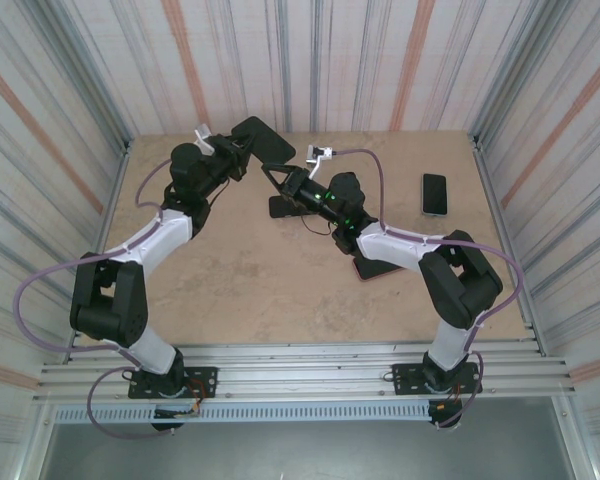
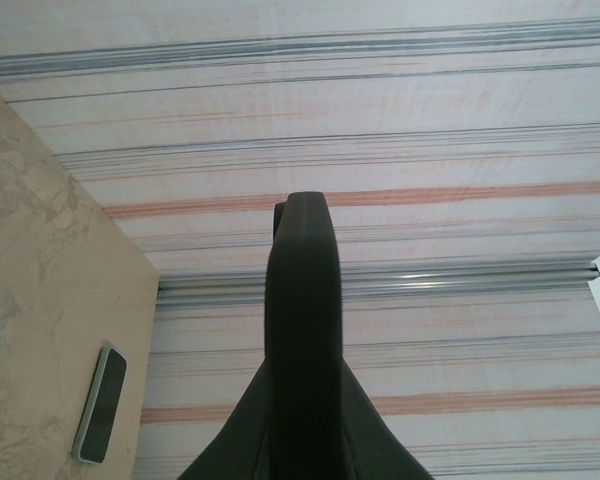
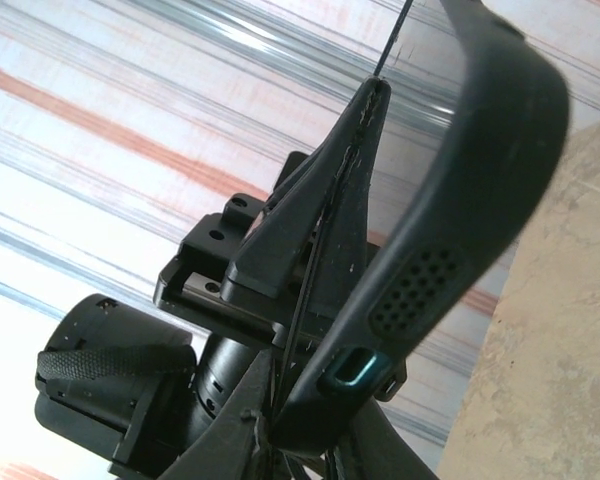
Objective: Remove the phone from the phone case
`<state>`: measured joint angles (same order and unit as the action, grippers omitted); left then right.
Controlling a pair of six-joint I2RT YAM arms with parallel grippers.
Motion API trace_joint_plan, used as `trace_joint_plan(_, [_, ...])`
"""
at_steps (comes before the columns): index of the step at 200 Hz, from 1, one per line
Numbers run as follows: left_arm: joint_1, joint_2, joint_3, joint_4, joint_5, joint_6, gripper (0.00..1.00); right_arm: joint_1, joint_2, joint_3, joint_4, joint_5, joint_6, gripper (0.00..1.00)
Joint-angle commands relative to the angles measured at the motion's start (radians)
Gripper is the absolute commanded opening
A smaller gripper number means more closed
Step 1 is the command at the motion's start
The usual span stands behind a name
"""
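The left gripper [image 1: 242, 150] reaches to the far middle of the table [image 1: 240, 290] and is clamped on a dark phone case [image 1: 265, 138], holding it up off the surface. From the left wrist the case is seen edge-on, a narrow dark slab with a rounded top rising from between the fingers. I cannot tell from any view whether a phone sits inside it.

Just right of it, the right gripper [image 1: 283, 180] points left and far, its tip meeting the near edge of the case. From the right wrist, one end of the case, with its grid of small holes and its port opening, runs down between that gripper's fingers, and the rim above bows out in a curve. Whether those fingers are pressing on the case or only flanking it I cannot tell.

A black flat thing [image 1: 364, 268] with a thin reddish edge lies on the table, partly under the right forearm. Far right, well apart from both grippers, a black phone [image 1: 435, 193] lies flat, showing a pale edge.
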<state>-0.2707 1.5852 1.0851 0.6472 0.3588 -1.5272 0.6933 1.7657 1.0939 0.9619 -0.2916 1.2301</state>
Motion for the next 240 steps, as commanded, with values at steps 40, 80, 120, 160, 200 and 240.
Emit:
trace_joint_plan(40, [-0.007,-0.065,-0.006,0.036,-0.009,-0.078,0.09,-0.026,-0.048,0.002,-0.061,-0.068,-0.186,0.05])
trace_joint_plan(80, [-0.007,-0.077,0.008,0.061,0.024,-0.114,0.09,-0.058,-0.099,-0.003,-0.229,-0.123,-0.335,0.01])
trace_joint_plan(120, [-0.014,-0.073,0.01,0.114,0.052,-0.124,0.08,-0.079,-0.12,0.015,-0.363,-0.127,-0.432,0.0])
trace_joint_plan(160, [-0.019,-0.071,0.032,0.121,0.074,-0.12,0.07,-0.098,-0.131,0.014,-0.401,-0.108,-0.466,0.0])
trace_joint_plan(200, [-0.02,-0.073,0.024,0.129,0.079,-0.091,0.04,-0.113,-0.14,0.02,-0.389,-0.132,-0.446,0.0])
trace_joint_plan(240, [0.003,-0.086,0.005,0.11,0.131,0.112,0.03,-0.135,-0.174,0.023,-0.438,-0.197,-0.465,0.18])
